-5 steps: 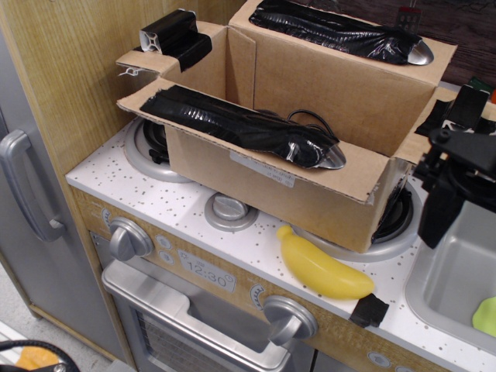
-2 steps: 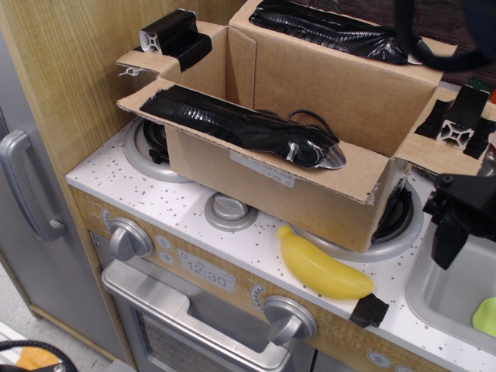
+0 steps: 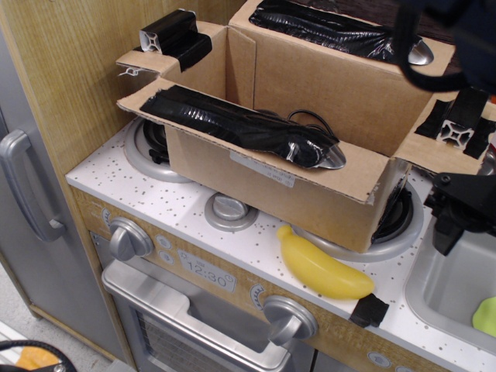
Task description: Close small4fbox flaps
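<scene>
We see the small4fbox standing on the toy stove's burners, all four flaps folded outward, none closed yet. The weighted bundles could let a flap fall back open or tip the light carton if we push too hard. Just below the box's front wall lies a banana, which a sliding carton could knock off the edge. At the box's right end hangs the gripper, a dark blurred shape; we cannot tell how its jaws stand.

"12:30" on oven clock display
</scene>
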`<state>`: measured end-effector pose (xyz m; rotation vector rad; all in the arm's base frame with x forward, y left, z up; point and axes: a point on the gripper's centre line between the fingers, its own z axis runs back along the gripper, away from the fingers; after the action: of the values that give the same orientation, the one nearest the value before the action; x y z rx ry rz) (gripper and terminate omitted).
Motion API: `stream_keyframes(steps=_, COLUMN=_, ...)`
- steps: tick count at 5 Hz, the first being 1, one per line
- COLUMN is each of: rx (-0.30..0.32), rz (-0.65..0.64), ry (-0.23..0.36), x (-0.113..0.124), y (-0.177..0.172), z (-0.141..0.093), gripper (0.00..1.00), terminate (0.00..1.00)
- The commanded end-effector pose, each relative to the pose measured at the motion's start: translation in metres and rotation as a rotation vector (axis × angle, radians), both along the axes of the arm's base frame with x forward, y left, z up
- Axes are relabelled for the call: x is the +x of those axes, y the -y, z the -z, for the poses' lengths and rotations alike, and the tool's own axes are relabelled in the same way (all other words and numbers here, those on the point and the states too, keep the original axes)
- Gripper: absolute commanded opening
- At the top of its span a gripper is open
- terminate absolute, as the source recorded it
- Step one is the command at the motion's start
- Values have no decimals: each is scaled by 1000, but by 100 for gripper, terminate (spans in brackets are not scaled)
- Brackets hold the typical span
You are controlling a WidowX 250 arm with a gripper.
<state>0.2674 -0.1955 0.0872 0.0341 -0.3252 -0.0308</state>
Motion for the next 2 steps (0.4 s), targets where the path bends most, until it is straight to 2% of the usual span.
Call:
stream_keyframes(steps=1, rx=0, rz=70, ry=41, x=19, y=6, z=-27, gripper=100, terminate=0)
stream_keyframes(steps=2, rx=28, rz=108, ry=50, x=20, y=6, z=-32, gripper=100, terminate=0)
